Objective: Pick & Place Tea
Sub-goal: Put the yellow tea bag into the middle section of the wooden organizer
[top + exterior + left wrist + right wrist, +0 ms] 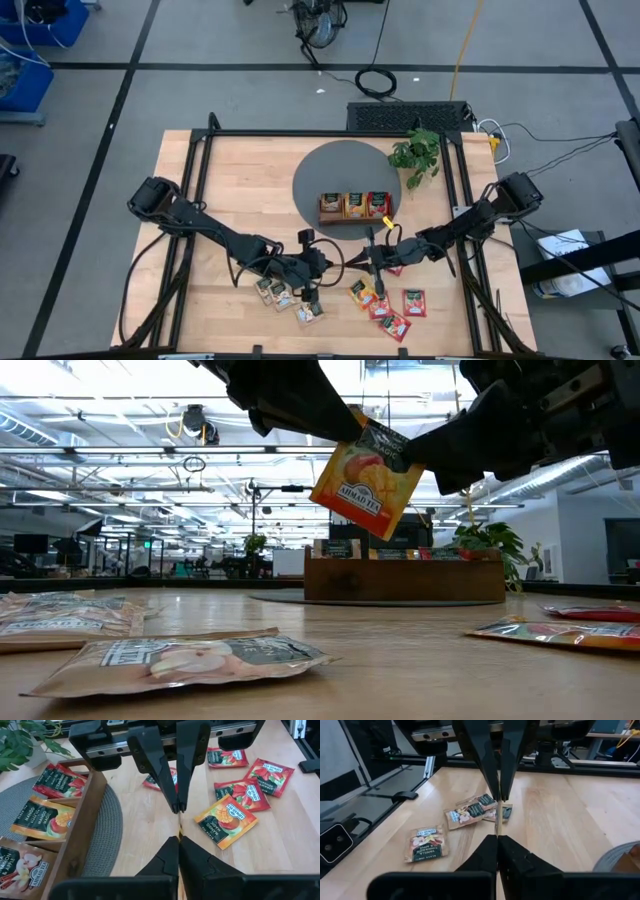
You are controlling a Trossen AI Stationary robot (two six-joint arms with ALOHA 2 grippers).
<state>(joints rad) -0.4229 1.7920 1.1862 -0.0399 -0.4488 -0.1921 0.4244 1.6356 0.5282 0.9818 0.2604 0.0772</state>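
An orange mango tea sachet (365,480) hangs in the air over the table's middle, held between both arms. My left gripper (328,263) comes from the left and my right gripper (378,258) from the right, both shut on it, tip facing tip. Several beige tea sachets (285,298) lie flat at the near left. Red and orange tea sachets (395,308) lie flat at the near right. Behind stands the wooden tray (353,206) with sachets upright in its three compartments. My left gripper pinches the sachet's upper left corner (352,432) between its two fingers, slanting down from the table's left. In its wrist view the sachet is a thin edge-on line (179,826). The sachet is clear of the table, tilted on one corner. My right gripper pinches the sachet's right corner (416,464) between its two fingers, coming nearly level from the table's right. Its wrist view shows the sachet edge-on (497,817) just beyond the fingertips. The sachet hangs well above the tabletop.
The tray stands on a round grey mat (320,175). A small green plant (418,152) is at the far right. Black frame rails (200,180) run along the table's sides. Bare wood lies between the two groups of loose sachets.
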